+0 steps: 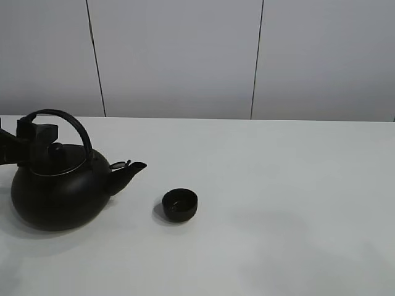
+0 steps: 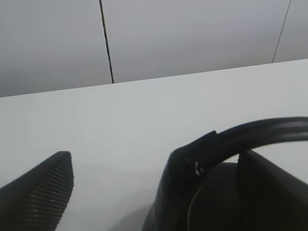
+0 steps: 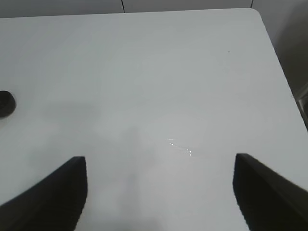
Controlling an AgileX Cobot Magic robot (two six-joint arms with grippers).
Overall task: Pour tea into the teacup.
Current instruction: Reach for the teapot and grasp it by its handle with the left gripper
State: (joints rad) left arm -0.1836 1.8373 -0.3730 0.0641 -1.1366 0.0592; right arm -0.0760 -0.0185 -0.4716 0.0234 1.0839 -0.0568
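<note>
Kettle (image 1: 55, 191) heavy, rigid, smooth: grip arched handle (image 2: 260, 132) at top. Left fingers (image 2: 41, 190) spread at handle, apparently unclamped. Right fingers (image 3: 53, 192) wide, empty. Teacup (image 1: 179, 204) light, tippable.

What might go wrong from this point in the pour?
The left gripper has its fingers apart at the kettle handle, which lies close to one finger, so the grip may close off-centre and the kettle may swing or slip. The teacup is small and low; tea may miss it, or the spout may knock it.
</note>
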